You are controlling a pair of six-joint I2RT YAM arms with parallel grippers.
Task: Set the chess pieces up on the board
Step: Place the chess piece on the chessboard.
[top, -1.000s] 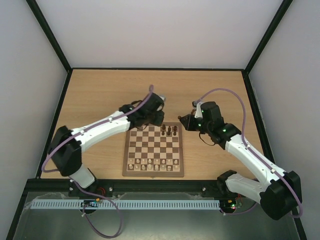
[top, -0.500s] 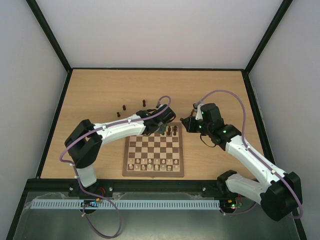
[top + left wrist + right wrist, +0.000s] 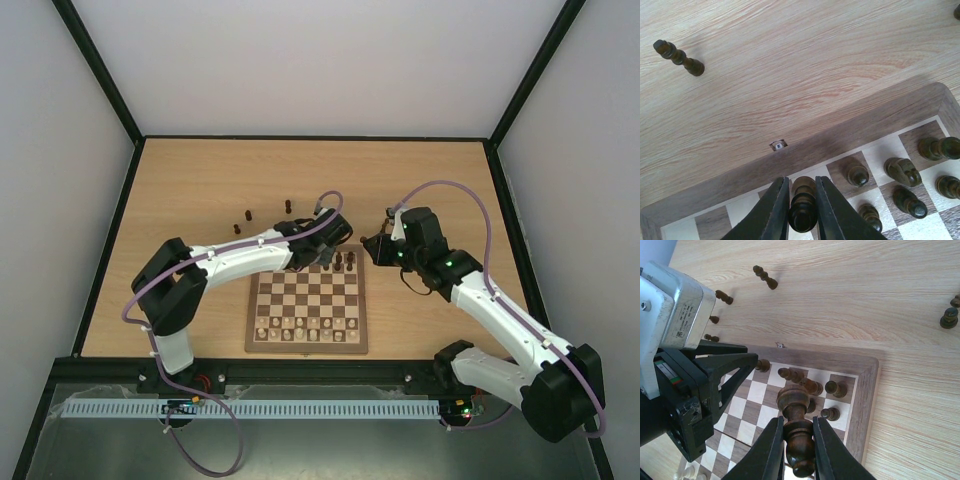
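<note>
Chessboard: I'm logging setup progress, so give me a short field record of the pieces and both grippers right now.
board: on the table, pale chessmen lined up in its near rows
dark chessmen on board: small cluster at the far right corner
dark chessmen off board: several on the table beyond the far edge
left gripper: shut on a dark chessman over the far row
right gripper: shut on a second dark chessman, above the board's right side

Pale cream chessmen [image 3: 288,335] (lined up in rows), light wood tabletop [image 3: 200,180], white walls [image 3: 320,60]
</note>
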